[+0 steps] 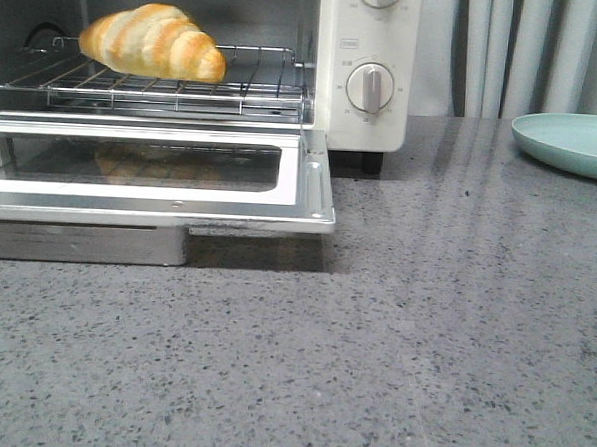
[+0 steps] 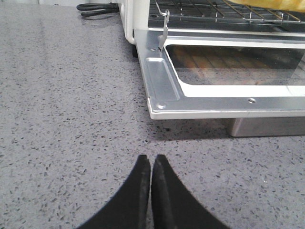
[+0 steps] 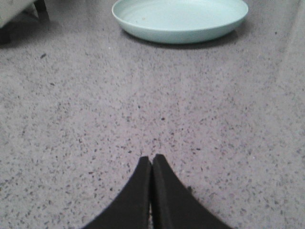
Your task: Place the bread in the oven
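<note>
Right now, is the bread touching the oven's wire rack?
Touching. The front view shows the bread lying directly on the wire rack inside the oven, with no gap beneath it.

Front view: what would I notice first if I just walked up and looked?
Probably the stripy golden bread, sitting on the wire rack inside the open oven at the back left. Next, the oven door folded down flat over the grey table, and a pale teal plate at the far right.

Kitchen-like setup: toaster oven [image 1: 362,67], speckled stone countertop [image 1: 423,340], curtains [image 1: 528,50].
</note>
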Tool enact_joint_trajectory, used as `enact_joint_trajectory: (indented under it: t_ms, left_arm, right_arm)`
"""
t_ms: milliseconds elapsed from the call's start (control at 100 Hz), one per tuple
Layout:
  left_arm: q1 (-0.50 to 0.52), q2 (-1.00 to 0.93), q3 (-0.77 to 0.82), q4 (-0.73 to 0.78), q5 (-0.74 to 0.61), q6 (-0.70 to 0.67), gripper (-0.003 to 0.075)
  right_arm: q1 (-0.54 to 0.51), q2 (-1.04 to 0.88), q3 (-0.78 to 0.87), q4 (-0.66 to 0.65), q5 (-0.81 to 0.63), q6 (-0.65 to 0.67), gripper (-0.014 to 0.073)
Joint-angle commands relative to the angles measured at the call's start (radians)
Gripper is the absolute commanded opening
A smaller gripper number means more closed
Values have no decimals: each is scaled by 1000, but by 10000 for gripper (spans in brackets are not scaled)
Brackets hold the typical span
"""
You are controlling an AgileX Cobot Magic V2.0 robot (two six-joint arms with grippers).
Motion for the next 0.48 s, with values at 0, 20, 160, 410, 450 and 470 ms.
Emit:
enact_joint_trajectory:
  t_ms: [0,20,160,410,450,470]
  left_arm:
    - [0,-28,23,-2,-55,-12,-21]
    - [0,-28,23,-2,-55,-12,-21]
    - [0,-28,23,-2,-55,-12,-21]
    - [0,-28,23,-2,-55,-12,-21]
    - [0,-28,23,-2,-55,-12,-21]
    - [0,-28,23,-2,-55,-12,-21]
  right_arm:
    - [-5,-35,12,0,-53,-11,-55]
    - [-5,-38,12,0,-53,-11,-55]
    - [-5,-35,12,0,-49,-11,-55]
    - [-5,-35,12,0,-49,-11,-55]
    - [-5,-35,12,0,-49,-11,-55]
    - [-5,-35,12,0,-49,-11,-55]
